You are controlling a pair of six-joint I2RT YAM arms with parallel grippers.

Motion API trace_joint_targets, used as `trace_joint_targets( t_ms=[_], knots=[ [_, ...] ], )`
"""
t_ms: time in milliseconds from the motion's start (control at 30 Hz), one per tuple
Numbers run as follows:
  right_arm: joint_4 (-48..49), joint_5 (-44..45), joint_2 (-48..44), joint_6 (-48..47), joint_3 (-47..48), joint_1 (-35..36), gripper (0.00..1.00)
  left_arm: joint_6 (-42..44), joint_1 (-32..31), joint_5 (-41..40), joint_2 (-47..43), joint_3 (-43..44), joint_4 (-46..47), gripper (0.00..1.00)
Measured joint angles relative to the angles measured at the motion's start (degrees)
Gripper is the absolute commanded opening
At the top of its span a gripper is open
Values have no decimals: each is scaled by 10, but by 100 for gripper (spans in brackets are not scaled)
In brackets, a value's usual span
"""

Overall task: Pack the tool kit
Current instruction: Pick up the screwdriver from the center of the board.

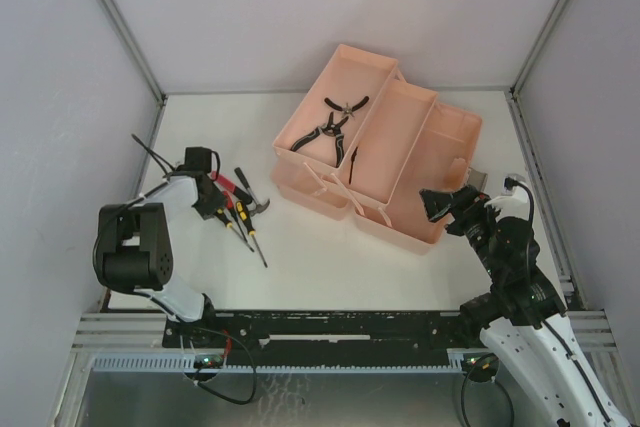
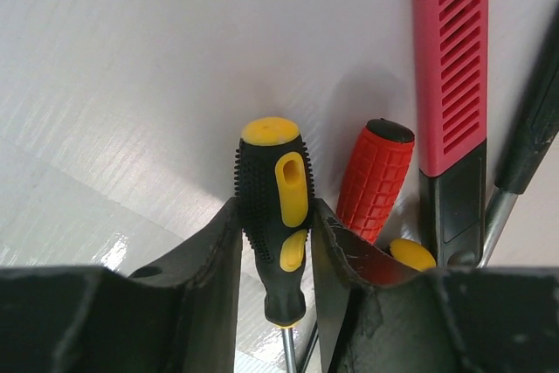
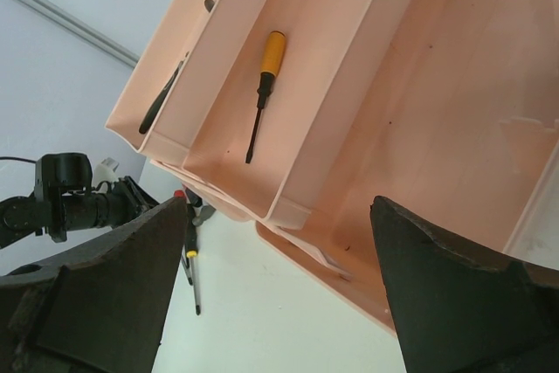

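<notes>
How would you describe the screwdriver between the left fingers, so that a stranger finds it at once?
On the white table, left of the pink toolbox, a few tools lie in a loose bunch. The black-and-yellow screwdriver sits between the fingers of the left gripper. Its handle is black with yellow inserts and a yellow cap, whereas the red screwdriver beside it is plain red.

The white bench (image 1: 400,267) carried a salmon-pink toolbox (image 1: 455,147) just right of its centre, with the trays spread open. Near the left edge lay a loose cluster of tools: a yellow-black screwdriver (image 2: 275,207), a red-handled screwdriver (image 2: 376,176) just beside it, and a small hammer (image 1: 252,194) close by.
</notes>
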Motion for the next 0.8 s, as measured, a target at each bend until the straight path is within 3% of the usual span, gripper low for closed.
trace_joint_targets(
  t_ms=[400,500,633,800],
  knots=[
    [0,-7,0,0,0,-4,86,5,3,16,-37,-22,-1,43],
    [0,-9,0,0,0,-7,86,5,3,16,-43,-29,-2,37],
    [0,-10,-2,0,0,-9,86,9,3,23,-53,-42,9,1],
    [0,-15,-5,2,0,-11,87,10,3,26,-95,-78,16,0]
  ],
)
